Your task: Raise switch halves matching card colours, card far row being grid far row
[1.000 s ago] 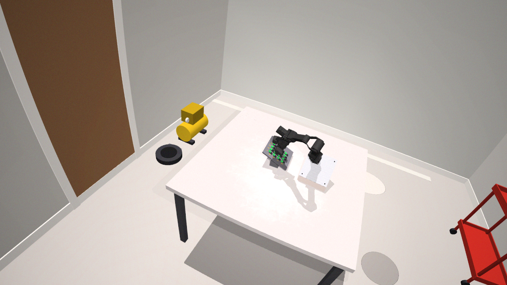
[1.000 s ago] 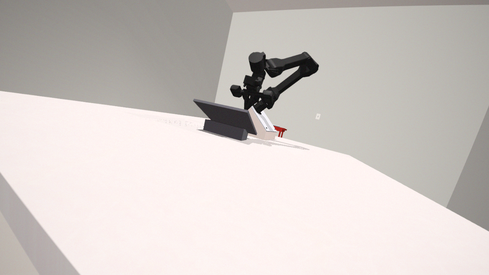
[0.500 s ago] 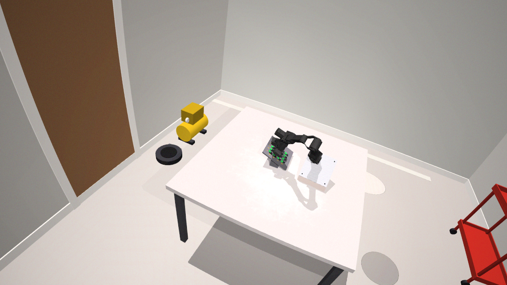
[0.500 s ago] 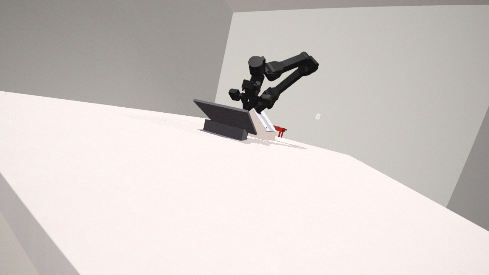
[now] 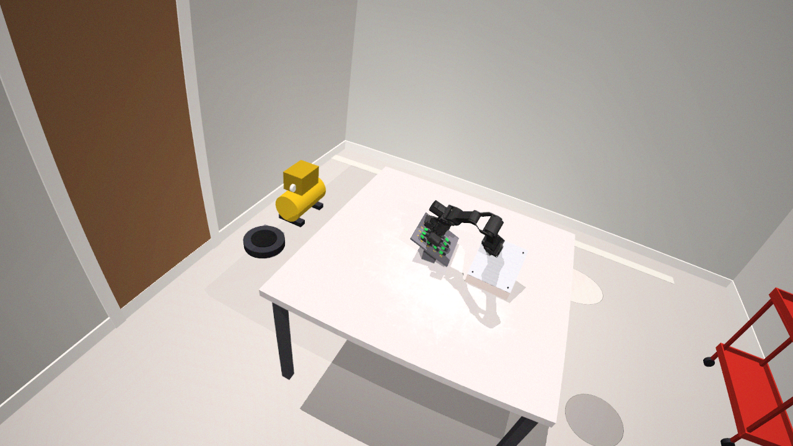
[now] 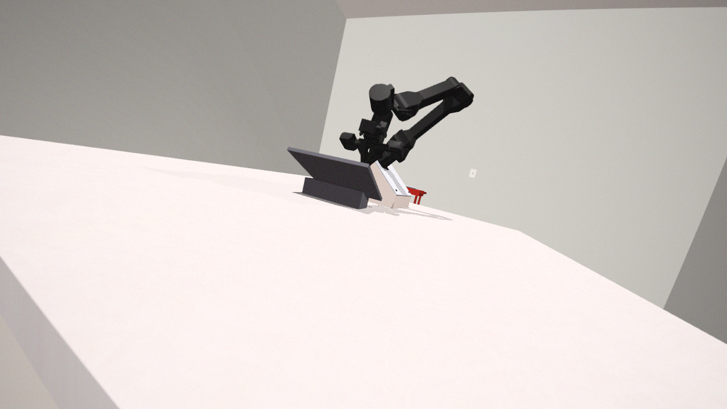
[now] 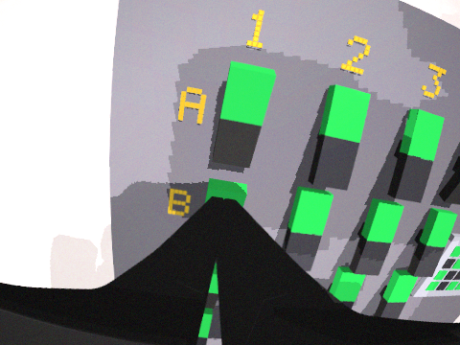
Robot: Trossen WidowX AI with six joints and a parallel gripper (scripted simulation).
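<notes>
The grey panel carries rows of green and dark grey rocker switches. In the wrist view, row A shows switch A1, switch A2 and switch A3. Row B shows switch B2, switch B3 and switch B4. My gripper is shut and empty, its tips over switch B1, whose nearer half is hidden. I cannot tell whether they touch. The small card is cut off at the right edge. Several lower switches are hidden behind the fingers.
The panel stands tilted on a dark block on the white table. The arm's white-topped base box stands beside it. A yellow machine, a black round thing and a red cart are off the table.
</notes>
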